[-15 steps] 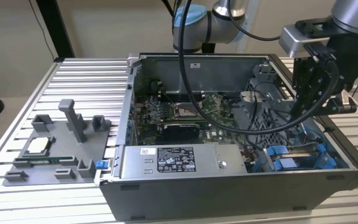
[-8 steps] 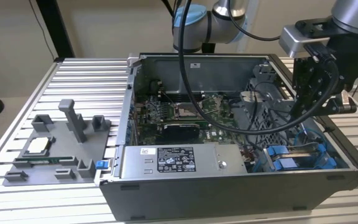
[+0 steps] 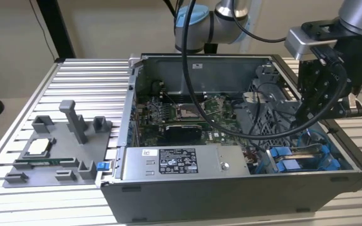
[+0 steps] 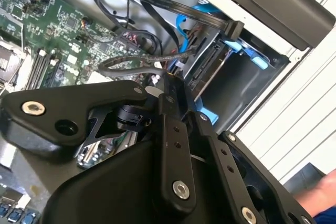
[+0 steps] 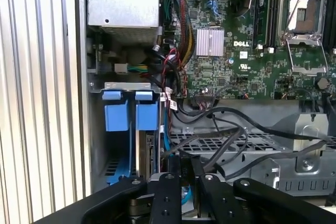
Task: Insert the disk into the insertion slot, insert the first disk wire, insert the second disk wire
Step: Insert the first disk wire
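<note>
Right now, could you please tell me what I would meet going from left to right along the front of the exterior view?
A grey fixture with upright pegs → grey metal box with a sticker → insertion slot with blue clips.

Disk [image 3: 308, 151]: silver-grey, blue carrier, on edge inside slot [image 3: 280, 159], lower right of exterior view. Slot: grey bay, blue clips, at case [image 3: 231, 197] corner. Black wire plug [image 4: 233, 27] near disk; seated or not, cannot tell
</note>
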You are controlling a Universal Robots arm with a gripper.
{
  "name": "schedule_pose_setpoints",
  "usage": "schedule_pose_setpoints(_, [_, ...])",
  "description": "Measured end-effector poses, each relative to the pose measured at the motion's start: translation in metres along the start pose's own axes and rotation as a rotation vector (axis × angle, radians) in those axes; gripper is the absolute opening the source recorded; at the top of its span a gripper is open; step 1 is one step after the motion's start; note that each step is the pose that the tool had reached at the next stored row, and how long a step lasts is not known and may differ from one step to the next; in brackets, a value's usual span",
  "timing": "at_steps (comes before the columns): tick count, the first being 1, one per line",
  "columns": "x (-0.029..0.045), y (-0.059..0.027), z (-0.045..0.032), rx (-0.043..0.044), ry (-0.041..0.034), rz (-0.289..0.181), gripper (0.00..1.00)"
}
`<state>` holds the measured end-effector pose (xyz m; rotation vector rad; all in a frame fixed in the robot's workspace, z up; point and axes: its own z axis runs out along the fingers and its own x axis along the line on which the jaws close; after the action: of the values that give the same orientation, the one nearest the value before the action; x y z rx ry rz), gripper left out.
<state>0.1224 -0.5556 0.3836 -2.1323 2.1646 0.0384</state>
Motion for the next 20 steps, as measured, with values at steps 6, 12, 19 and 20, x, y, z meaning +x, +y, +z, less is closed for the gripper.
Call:
schedule_pose_setpoints(6, [0.0119,-0.0024,-0.0006,-0.0075,0.0002,0.001,0.0])
schedule_pose_setpoints(12, [0.0263,-0.0033,-0.0011,-0.0275,0.0005,0.002,0.0])
schedule_pose_setpoints(19, [0.0432,-0.0042,-0.0015,-0.0689,0.0013,0.006,0.0])
schedule_pose_setpoints(20, [0.0453,-0.0043,-0.0015,-0.0747,0.0014,0.007,0.0])
